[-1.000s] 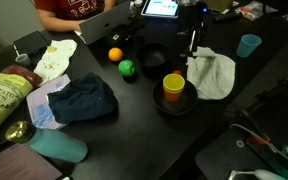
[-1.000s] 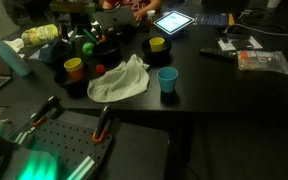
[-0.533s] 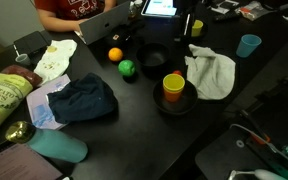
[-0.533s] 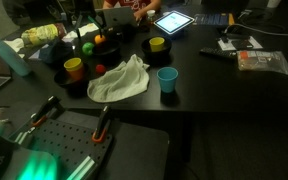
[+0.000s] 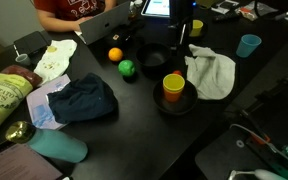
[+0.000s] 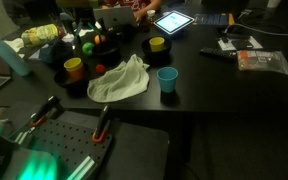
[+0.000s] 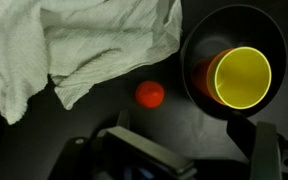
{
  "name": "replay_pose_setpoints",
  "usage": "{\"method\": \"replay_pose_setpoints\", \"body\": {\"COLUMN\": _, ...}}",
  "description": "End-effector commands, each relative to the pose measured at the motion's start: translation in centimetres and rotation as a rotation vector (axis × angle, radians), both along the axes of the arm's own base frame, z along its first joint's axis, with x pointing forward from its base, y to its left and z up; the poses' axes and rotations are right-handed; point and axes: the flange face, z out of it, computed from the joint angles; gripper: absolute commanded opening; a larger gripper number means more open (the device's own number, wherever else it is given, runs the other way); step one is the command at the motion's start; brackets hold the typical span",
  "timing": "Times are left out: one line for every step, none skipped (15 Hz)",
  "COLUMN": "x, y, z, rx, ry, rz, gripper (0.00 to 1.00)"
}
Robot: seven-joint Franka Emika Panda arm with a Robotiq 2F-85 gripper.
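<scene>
Red ball (image 7: pixel 150 94) beside cloth (image 7: pixel 84 45), plainest in wrist view

A black table (image 5: pixel 134 130) carries a white cloth (image 5: pixel 212 73), orange ball (image 5: pixel 114 54), green ball (image 5: pixel 127 68), blue cup (image 5: pixel 248 45).

Wrist view, places taken from the gripper (image 7: pixel 179 152) at the lower edge.
- Small orange ball (image 7: pixel 150 95): just ahead, on the black tabletop (image 7: pixel 104 118).
- Crumpled white cloth (image 7: pixel 84 45): beyond the ball, ahead-left (near it, a gap between).
- Orange-and-yellow plastic cup (image 7: pixel 242 80): ahead-right, upright in a round black bowl (image 7: pixel 199 45).
</scene>
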Motion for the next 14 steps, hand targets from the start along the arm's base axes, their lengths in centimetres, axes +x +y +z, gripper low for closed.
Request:
{"method": "replay_pose_setpoints", "body": {"x": -0.4, "y": 1.5, "z": -3.7, "rx": -0.041, "ry": -0.033, "rz": -0.057, "gripper": 1.00}}
{"method": "replay_pose_setpoints", "body": {"x": -0.6, "y": 1.8, "z": -4.6, "rx": -0.049, "ry": -0.046, "rz": -0.082, "gripper": 1.00}}
{"method": "replay_pose_setpoints", "body": {"x": -0.7, "y": 1.8, "z": -5.4, "rx": -0.060, "ry": -0.057, "rz": -0.112, "gripper": 1.00}}
{"method": "replay_pose_setpoints", "body": {"x": -0.8, "y": 1.9, "z": -6.1, "rx": -0.067, "ry": -0.069, "rz": -0.139, "gripper": 1.00}}
{"method": "replay_pose_setpoints", "body": {"x": -0.8, "y": 1.8, "z": -6.7, "rx": -0.067, "ry": -0.087, "rz": -0.177, "gripper": 1.00}}
{"method": "replay_pose_setpoints", "body": {"x": -0.8, "y": 1.7, "z": -7.1, "rx": -0.071, "ry": -0.110, "rz": -0.216, "gripper": 1.00}}
{"method": "replay_pose_setpoints", "body": {"x": -0.7, "y": 1.6, "z": -7.3, "rx": -0.075, "ry": -0.135, "rz": -0.240, "gripper": 1.00}}
{"method": "replay_pose_setpoints", "body": {"x": -0.6, "y": 1.4, "z": -7.5, "rx": -0.082, "ry": -0.153, "rz": -0.262, "gripper": 1.00}}
{"method": "replay_pose_setpoints", "body": {"x": -0.4, "y": 0.9, "z": -7.6, "rx": -0.089, "ry": -0.165, "rz": -0.298, "gripper": 1.00}}
{"method": "replay_pose_setpoints", "body": {"x": -0.4, "y": 0.6, "z": -7.9, "rx": -0.098, "ry": -0.173, "rz": -0.328, "gripper": 1.00}}
{"method": "replay_pose_setpoints", "body": {"x": -0.4, "y": 0.3, "z": -8.3, "rx": -0.106, "ry": -0.173, "rz": -0.356, "gripper": 1.00}}
{"method": "replay_pose_setpoints", "body": {"x": -0.6, "y": -0.1, "z": -8.8, "rx": -0.118, "ry": -0.161, "rz": -0.379, "gripper": 1.00}}
{"method": "replay_pose_setpoints", "body": {"x": -0.9, "y": -0.2, "z": -9.3, "rx": -0.126, "ry": -0.139, "rz": -0.395, "gripper": 1.00}}
{"method": "replay_pose_setpoints", "body": {"x": -1.2, "y": -0.2, "z": -10.0, "rx": -0.130, "ry": -0.122, "rz": -0.408, "gripper": 1.00}}
